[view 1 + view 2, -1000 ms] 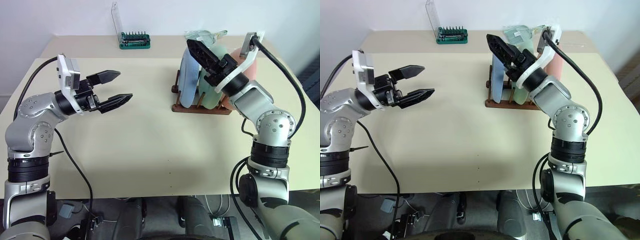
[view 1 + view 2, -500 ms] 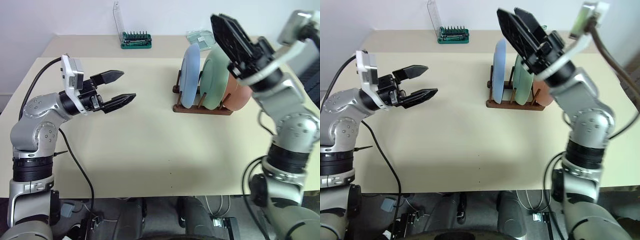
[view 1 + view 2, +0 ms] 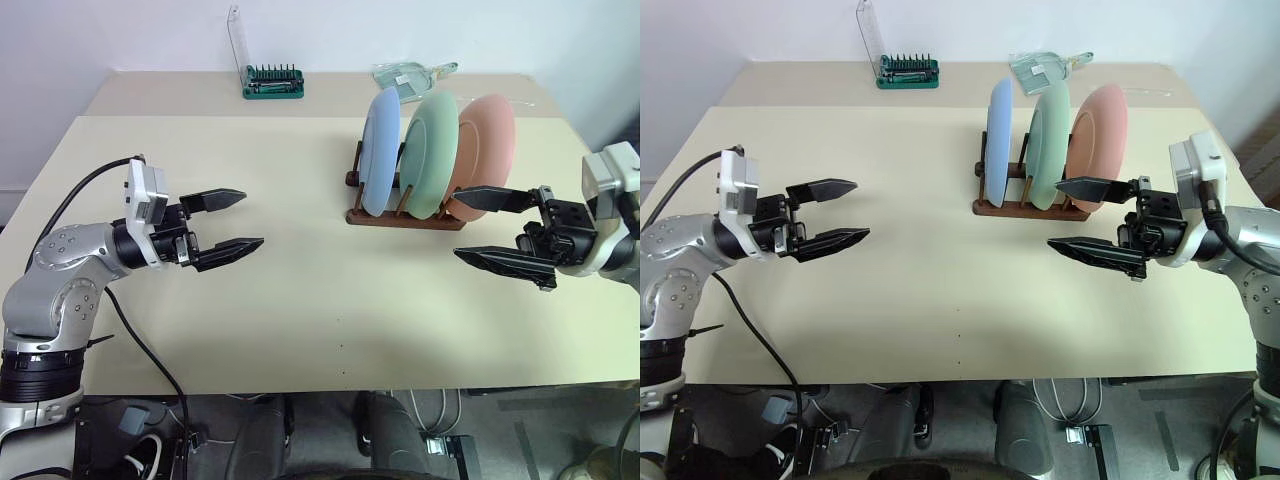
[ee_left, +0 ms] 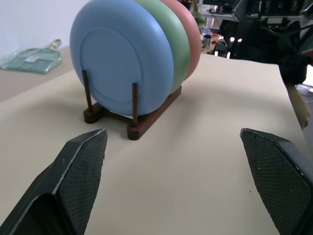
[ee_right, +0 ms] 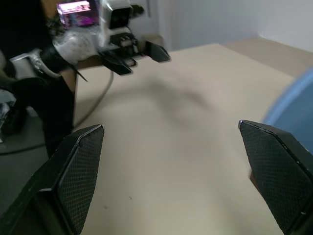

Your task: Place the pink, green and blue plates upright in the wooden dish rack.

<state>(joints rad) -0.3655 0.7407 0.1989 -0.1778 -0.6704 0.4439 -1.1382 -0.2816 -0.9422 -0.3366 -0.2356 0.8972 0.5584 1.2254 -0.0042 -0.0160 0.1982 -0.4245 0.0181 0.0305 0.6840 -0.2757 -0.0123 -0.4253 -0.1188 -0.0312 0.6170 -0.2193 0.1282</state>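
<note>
Plates upright in rack; no legible writing.

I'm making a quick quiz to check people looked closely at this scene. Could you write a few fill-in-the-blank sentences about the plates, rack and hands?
1. The three plates stand upright in the wooden ____.
2. The blue plate and the pink plate flank the ____ plate.
3. Both the left hand and the right hand are open and hold ____.

Missing words: dish rack; green; nothing
</note>
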